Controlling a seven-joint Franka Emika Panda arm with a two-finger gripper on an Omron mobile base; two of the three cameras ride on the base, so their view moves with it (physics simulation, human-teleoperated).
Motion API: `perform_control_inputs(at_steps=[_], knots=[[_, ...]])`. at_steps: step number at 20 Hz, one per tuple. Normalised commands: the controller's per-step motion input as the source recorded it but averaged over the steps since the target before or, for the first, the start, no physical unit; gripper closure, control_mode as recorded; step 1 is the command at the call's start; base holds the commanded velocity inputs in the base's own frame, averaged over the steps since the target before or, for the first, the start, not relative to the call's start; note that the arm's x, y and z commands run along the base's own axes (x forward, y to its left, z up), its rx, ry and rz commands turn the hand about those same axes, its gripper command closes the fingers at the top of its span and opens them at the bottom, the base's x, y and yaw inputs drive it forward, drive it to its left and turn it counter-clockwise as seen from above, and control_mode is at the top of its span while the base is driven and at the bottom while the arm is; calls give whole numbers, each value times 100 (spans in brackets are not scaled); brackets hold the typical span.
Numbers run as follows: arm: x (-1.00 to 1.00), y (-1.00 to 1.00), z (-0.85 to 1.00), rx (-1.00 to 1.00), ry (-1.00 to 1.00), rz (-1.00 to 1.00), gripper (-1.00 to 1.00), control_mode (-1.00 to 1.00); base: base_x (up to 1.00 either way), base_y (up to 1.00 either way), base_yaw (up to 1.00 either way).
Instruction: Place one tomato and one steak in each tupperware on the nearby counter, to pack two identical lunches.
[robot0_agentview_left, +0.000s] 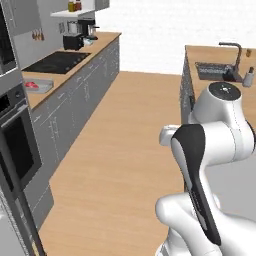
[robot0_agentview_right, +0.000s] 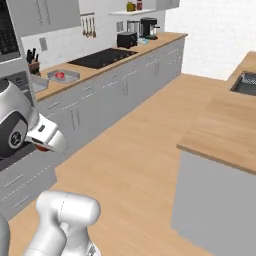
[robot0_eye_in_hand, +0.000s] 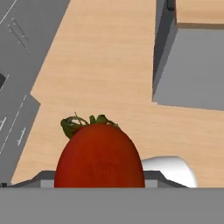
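Tomato (robot0_eye_in_hand: 99, 155): a glossy red one with a green stem sits right at the gripper in the hand view, rising from between where the finger tips would stand; a sliver of red (robot0_agentview_right: 42, 148) also peeks from under the white hand in the right base view.
Gripper (robot0_agentview_right: 46, 145): clamped on the tomato, as far as the hand view lets one judge; the finger tips themselves are hidden behind the fruit.
Below the gripper: wood-toned floor (robot0_eye_in_hand: 100, 78), with the tomato held well above it.
Tupperware (robot0_agentview_right: 63, 76): a shallow grey container on the counter, well ahead of the gripper and higher than it in the right base view; in the left base view it is the grey tray (robot0_agentview_left: 39, 86) far to the gripper's left.
Steak (robot0_agentview_right: 59, 75): a small pinkish-red piece lying inside that tupperware; whether anything else lies with it is too small to tell.
Counter (robot0_agentview_right: 95, 70): light brown top over pale grey drawer fronts, running away from the gripper along the left wall.
Stovetop (robot0_agentview_right: 102, 57): black, set into the counter just beyond the tupperware.
Island (robot0_agentview_right: 225, 130): wood-topped grey block, well to the right of the gripper.
Sink (robot0_agentview_left: 215, 71): dark basin with a tap on the island's far end.
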Motion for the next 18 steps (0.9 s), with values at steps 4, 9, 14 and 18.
perform_control_inputs(at_steps=[4, 9, 14, 18], knots=[[0, 0, 0, 0, 0, 0, 100, 100, 100, -7, 56], [0, 0, 0, 0, 0, 0, 100, 100, 100, -23, 55], [0, 0, 0, 0, 0, 0, 100, 100, 100, -29, 50], [0, 0, 0, 0, 0, 0, 100, 100, 100, -30, 45]])
